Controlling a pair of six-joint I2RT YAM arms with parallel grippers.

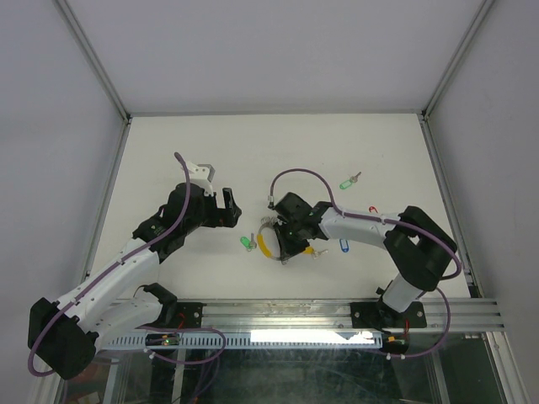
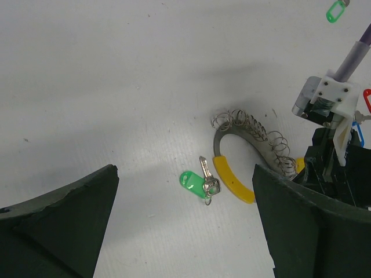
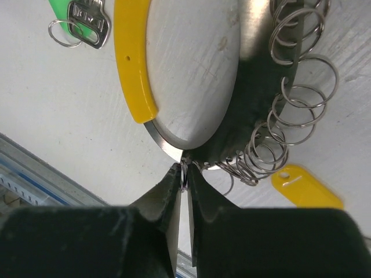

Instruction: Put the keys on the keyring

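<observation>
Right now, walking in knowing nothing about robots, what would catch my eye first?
Probably the keyring toward the near edge of the table, a metal band with a yellow segment and a tangle of wire loops. The right gripper has its fingers pinched on a small wire loop at the band's end, while the left gripper hangs wide open near a green-tagged key lying beside the ring.

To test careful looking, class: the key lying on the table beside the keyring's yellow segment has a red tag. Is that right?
No. The key beside the keyring, at its yellow segment, has a green tag, not red, as the left wrist view shows. It does lie on the table.
</observation>
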